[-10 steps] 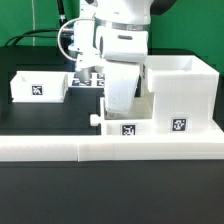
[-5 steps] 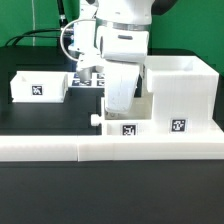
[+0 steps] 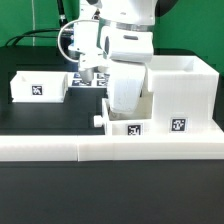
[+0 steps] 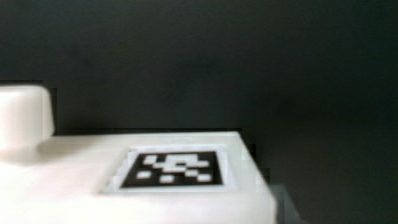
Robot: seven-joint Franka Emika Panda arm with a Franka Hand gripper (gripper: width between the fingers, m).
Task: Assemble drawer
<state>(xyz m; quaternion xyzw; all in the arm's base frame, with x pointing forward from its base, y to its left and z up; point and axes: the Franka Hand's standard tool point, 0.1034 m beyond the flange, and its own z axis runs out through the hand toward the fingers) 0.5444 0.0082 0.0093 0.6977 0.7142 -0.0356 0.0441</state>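
The tall white casing (image 3: 182,92) stands at the exterior view's right, with a tag on its front. A small knobbed tray (image 3: 128,128) sits against the casing's left side, with its knob (image 3: 97,121) pointing left. My gripper (image 3: 125,110) reaches down into this tray and appears shut on its left wall; the fingertips are hidden behind the near wall. The wrist view shows the tray's tagged wall (image 4: 178,168) very close, with the knob (image 4: 22,115) beside it. The second tray (image 3: 38,86) lies apart at the back left.
A long low white border rail (image 3: 60,150) runs along the front of the black table, right before the tray and casing. The arm's white body (image 3: 120,45) stands over the middle and hides what lies behind it.
My gripper has moved a little to the exterior view's right, toward the casing, and the small tray has shifted slightly right with it. The left tray has not moved.
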